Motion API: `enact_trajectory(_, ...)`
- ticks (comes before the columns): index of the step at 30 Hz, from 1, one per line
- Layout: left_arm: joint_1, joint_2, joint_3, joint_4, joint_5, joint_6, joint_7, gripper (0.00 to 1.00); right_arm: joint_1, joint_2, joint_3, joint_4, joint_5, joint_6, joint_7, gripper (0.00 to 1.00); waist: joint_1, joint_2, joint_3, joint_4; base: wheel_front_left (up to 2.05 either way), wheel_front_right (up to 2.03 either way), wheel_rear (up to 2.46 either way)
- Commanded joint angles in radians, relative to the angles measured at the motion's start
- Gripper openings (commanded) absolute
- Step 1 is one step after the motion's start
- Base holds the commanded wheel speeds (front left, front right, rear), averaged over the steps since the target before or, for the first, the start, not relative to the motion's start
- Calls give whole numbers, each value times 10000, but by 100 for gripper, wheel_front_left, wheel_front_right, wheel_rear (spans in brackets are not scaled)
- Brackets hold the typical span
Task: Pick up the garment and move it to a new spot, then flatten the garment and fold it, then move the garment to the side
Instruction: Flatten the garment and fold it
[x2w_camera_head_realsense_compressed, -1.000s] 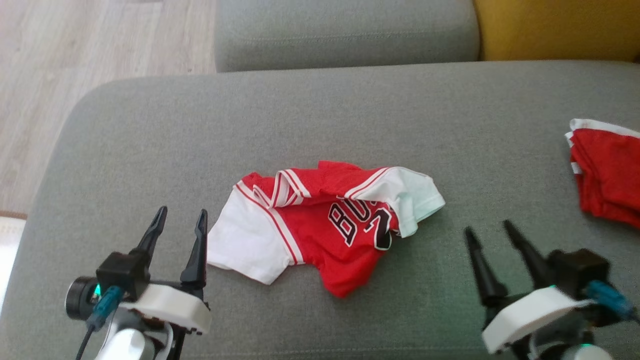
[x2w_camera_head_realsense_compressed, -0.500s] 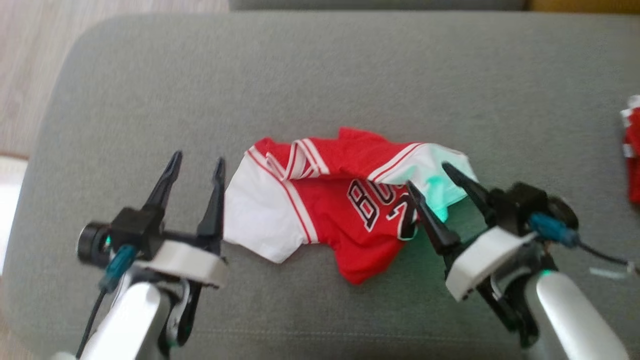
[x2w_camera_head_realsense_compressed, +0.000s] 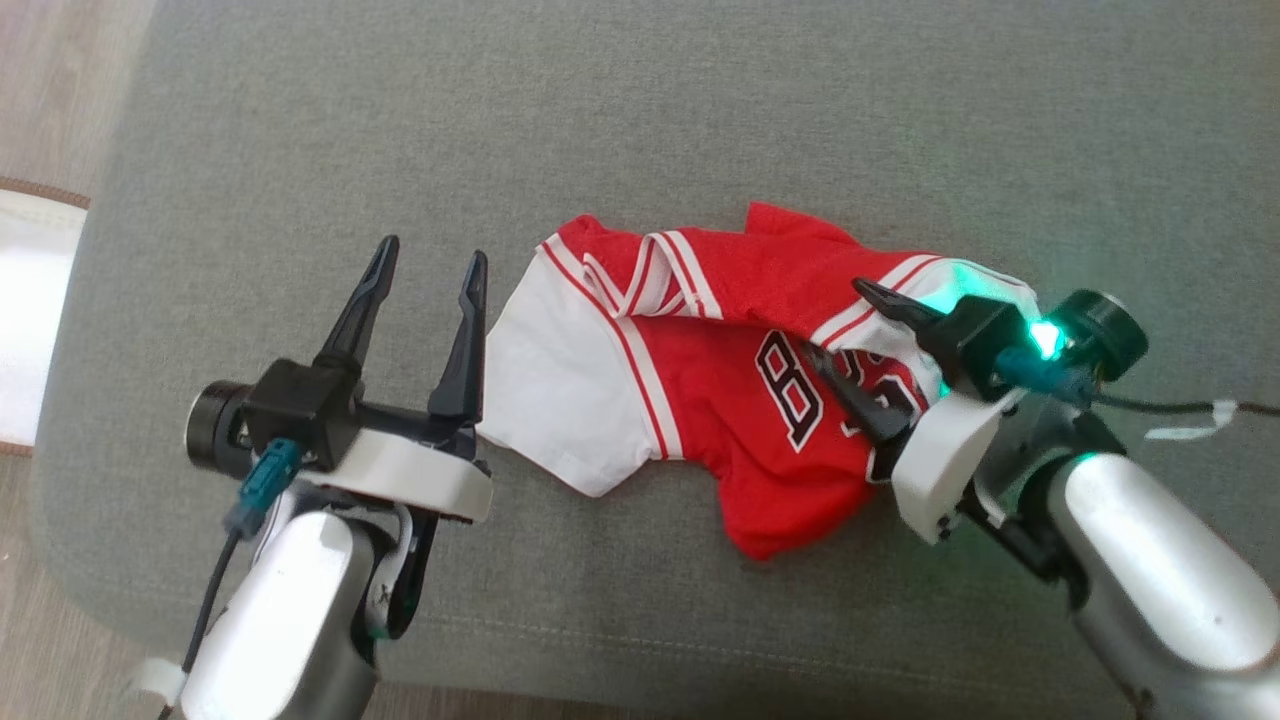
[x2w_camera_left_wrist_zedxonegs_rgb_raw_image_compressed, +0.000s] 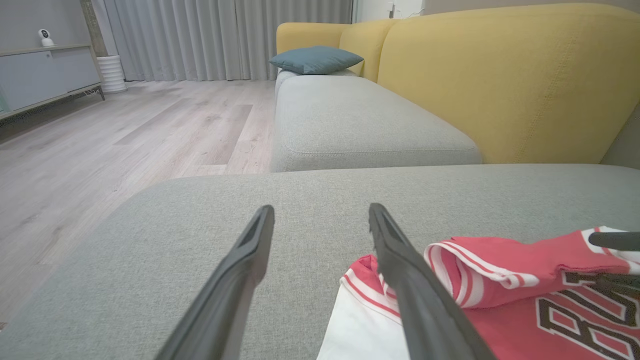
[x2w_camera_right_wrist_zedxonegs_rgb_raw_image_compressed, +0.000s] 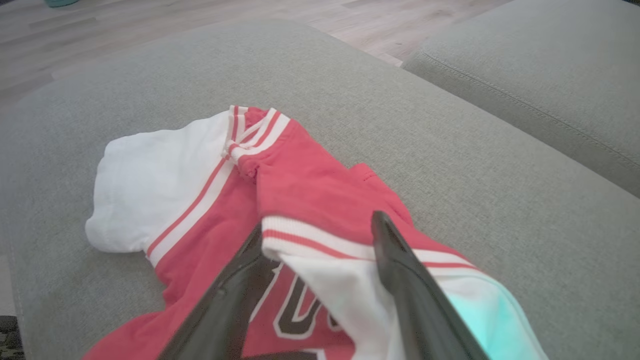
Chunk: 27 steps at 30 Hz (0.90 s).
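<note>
Where the grey seat cushion (x2w_camera_head_realsense_compressed: 640, 120) extends before me, the garment (x2w_camera_head_realsense_compressed: 720, 400), a red and white jersey with black lettering, lies crumpled on it, toward the near edge. One white sleeve spreads flat at its left end. A second white sleeve with red stripes is folded over at its right end. A red corner points toward the near edge.

Left pincer (x2w_camera_head_realsense_compressed: 433, 255): released, fingers spread, holding nothing. It stands just left of the flat white sleeve, its right finger beside the sleeve's edge; I cannot tell whether they touch. In the left wrist view, the left pincer (x2w_camera_left_wrist_zedxonegs_rgb_raw_image_compressed: 321, 209) points across bare cushion toward the far side, with the garment (x2w_camera_left_wrist_zedxonegs_rgb_raw_image_compressed: 500, 285) at its right.

Right pincer (x2w_camera_head_realsense_compressed: 838, 320): released, fingers spread, positioned at the garment's right end and pointing left. The striped hem of the folded sleeve lies between the fingers. In the right wrist view, the right pincer (x2w_camera_right_wrist_zedxonegs_rgb_raw_image_compressed: 317, 225) straddles the garment (x2w_camera_right_wrist_zedxonegs_rgb_raw_image_compressed: 310, 190): the hem covers the tip of one finger, and the other finger lies over the white fabric. The fabric is not pinched. A green light (x2w_camera_head_realsense_compressed: 1045, 338) on this wrist tints the white sleeve.

Beyond the cushion: a second grey seat (x2w_camera_left_wrist_zedxonegs_rgb_raw_image_compressed: 350, 115), a yellow backrest (x2w_camera_left_wrist_zedxonegs_rgb_raw_image_compressed: 500, 75), a teal pillow (x2w_camera_left_wrist_zedxonegs_rgb_raw_image_compressed: 315, 59) and a wooden floor (x2w_camera_left_wrist_zedxonegs_rgb_raw_image_compressed: 125, 130).
</note>
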Motion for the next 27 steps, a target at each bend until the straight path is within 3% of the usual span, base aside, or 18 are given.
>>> enact_trajectory(1, -408, 68, 504, -284, 138, -72, -75, 100, -294, -180, 92, -222, 129, 65, 0, 0, -2, 0, 51, 60, 0, 0, 0)
enact_trajectory(13, -378, -215, 791, -234, 524, -358, -77, 100, -1349, -342, -1677, 694, 465, 65, -816, 0, -2, 0, -95, -53, 0, 0, 0)
enact_trajectory(27, -1270, -788, 698, -221, 1168, -779, -77, 100, -3349, -856, -3589, 4987, 2198, 65, -1857, 0, -2, 0, 1156, 212, 0, 0, 0)
